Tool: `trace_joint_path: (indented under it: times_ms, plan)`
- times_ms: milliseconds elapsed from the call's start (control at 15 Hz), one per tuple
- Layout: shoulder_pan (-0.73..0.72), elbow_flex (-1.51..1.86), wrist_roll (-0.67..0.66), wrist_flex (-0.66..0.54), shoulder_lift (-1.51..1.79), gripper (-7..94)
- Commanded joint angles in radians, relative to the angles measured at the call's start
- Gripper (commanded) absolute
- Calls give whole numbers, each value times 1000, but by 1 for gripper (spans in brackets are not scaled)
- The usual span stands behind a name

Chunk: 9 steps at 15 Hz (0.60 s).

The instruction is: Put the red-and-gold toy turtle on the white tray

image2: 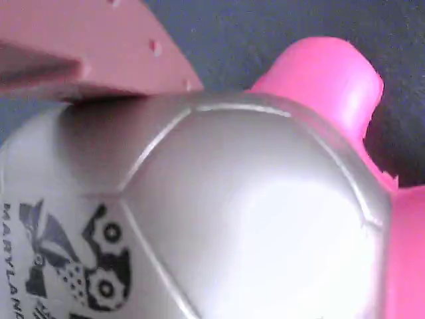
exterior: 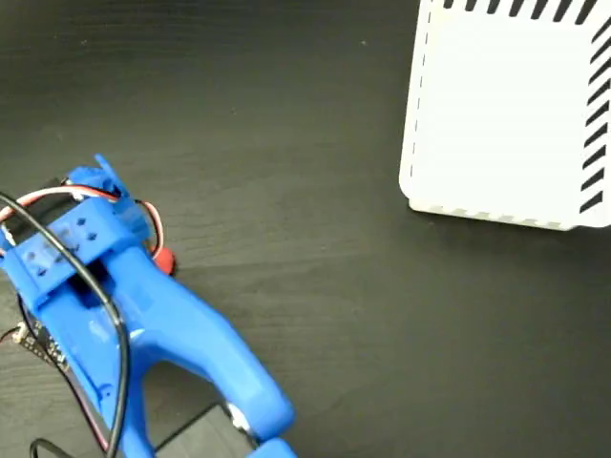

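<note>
Wrist view is filled by the turtle (image2: 226,219), its shell pressed under one finger (image2: 86,53); whether the gripper is clenched cannot be told. In the fixed view the tray (exterior: 506,114) lies well apart, the turtle (exterior: 164,259) largely hidden under the arm (exterior: 143,315)

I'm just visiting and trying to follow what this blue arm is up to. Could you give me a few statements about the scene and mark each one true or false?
1. The white tray has nothing on it. True.
2. The toy turtle already sits on the tray. False: it is under the blue arm at the lower left of the fixed view, far from the tray; only a bit of red peeks out there.
3. The wrist view is almost filled by the turtle's shell. True.
4. The table is pale wood. False: it is dark.
5. The tray's edges are plain. False: black stripes run along them.
</note>
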Motion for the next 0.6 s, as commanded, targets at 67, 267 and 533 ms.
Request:
trace_joint_path:
  times_ms: [67,267,533]
  plan:
    - [-5,-66,18,80,78,0]
    - [54,-130,20,138,276,0]
    - [175,-417,-31,354,431,0]
